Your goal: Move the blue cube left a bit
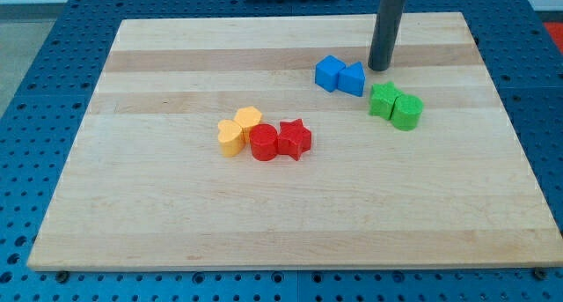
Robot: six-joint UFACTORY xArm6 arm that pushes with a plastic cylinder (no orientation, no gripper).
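Note:
The blue cube (328, 73) sits on the wooden board (176, 205) in the upper right part of the view. A second blue block (352, 78), wedge-like, touches its right side. My tip (379, 68) is down on the board just to the right of this second blue block and slightly toward the view's top. The tip is close to that block, a small gap showing, and it is not touching the blue cube.
A green star-like block (383, 100) and a green cylinder (407, 112) lie below the tip. Near the centre are a yellow heart-like block (230, 137), a yellow hexagon-like block (249, 120), a red cylinder (263, 144) and a red star (294, 139).

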